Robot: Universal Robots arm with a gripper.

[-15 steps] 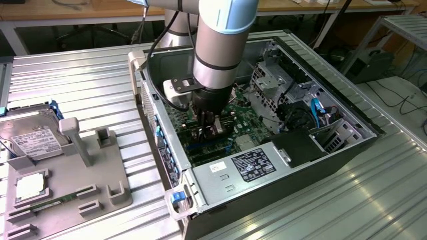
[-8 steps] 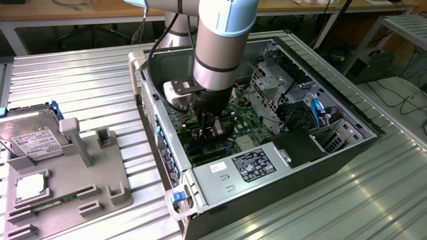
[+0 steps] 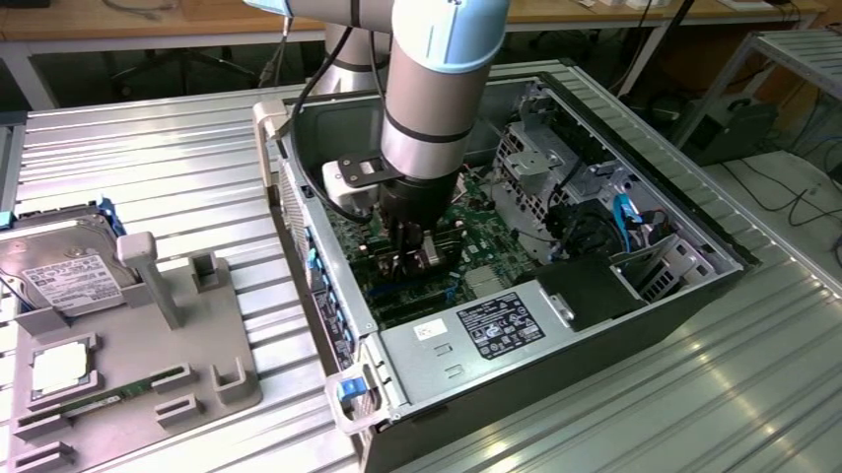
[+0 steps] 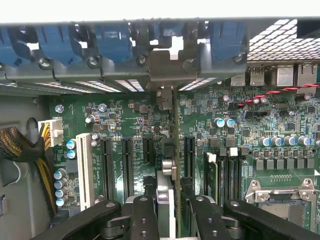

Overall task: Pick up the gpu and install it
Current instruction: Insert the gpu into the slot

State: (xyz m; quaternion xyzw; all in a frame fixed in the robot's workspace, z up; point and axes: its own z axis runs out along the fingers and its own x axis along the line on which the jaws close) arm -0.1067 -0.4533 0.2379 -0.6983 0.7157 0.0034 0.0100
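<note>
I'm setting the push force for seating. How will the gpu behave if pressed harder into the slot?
The gpu is a thin card held edge-on in the pincer, so it probably stays stiff along its plane but may tilt sideways. Its bare board looks fragile.

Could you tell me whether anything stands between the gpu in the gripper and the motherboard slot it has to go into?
Nothing visible does. The gripper is shut on the gpu, held edge-on above the motherboard inside the open computer case. The black slots beside the card are bare, with no cable or part across them.
</note>
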